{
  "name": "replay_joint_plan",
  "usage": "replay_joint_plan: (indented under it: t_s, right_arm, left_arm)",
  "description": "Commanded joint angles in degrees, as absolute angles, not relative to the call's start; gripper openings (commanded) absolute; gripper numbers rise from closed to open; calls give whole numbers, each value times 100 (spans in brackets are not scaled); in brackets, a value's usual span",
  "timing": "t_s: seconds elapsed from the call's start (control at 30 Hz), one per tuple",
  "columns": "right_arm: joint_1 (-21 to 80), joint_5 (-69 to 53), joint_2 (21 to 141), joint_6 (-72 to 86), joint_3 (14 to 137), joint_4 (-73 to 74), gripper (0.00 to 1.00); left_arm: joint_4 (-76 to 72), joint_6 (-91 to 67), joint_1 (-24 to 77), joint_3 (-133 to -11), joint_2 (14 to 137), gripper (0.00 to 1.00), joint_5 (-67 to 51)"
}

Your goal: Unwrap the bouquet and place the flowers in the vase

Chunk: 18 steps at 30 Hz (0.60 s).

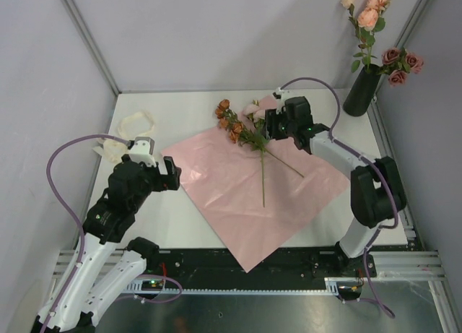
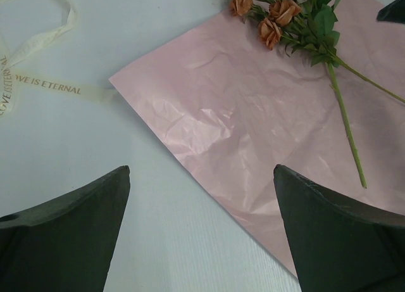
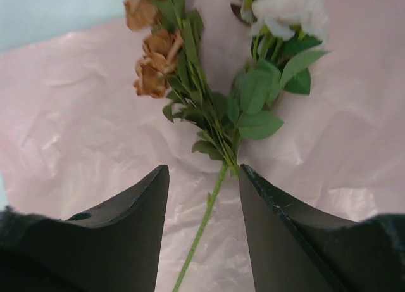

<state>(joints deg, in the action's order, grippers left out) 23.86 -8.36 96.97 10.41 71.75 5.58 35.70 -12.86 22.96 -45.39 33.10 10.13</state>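
Note:
The bouquet lies unwrapped, its pink paper sheet (image 1: pixel 238 192) spread flat on the table. Two flowers rest on the sheet, one with rust-orange blooms (image 1: pixel 229 120) (image 3: pixel 152 57) and one with pale blooms (image 1: pixel 253 109) (image 3: pixel 288 13). Their green stems (image 1: pixel 263 175) cross. My right gripper (image 1: pixel 268 125) (image 3: pixel 204 168) hangs over them, jaws partly apart and not yet around a stem (image 3: pixel 218 190). The black vase (image 1: pixel 361 92) stands at the back right with several pink and peach flowers (image 1: pixel 372 19) in it. My left gripper (image 1: pixel 173 175) (image 2: pixel 201 168) is wide open and empty at the sheet's left edge.
The cream ribbon (image 1: pixel 133 125) (image 2: pixel 50 88) lies loose at the back left of the white table (image 1: pixel 180 217). Grey walls and metal frame posts surround the table. The vase sits close to the right rear corner.

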Motion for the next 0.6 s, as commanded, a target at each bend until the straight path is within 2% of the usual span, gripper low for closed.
replay_joint_plan:
  t_s: [0.0, 0.27, 0.57]
  right_arm:
    - [2356, -1290, 10225, 799, 7583, 627, 53]
    - [2249, -1791, 11316, 514, 8483, 1494, 50]
    - [2267, -1679, 11793, 395, 8929, 1680, 45]
  left_arm:
    - [3404, -1180, 2268, -4509, 3325, 100, 929]
    - [3395, -1178, 2273, -4501, 3375, 100, 927]
    - [3396, -1169, 2276, -4499, 3425, 100, 972]
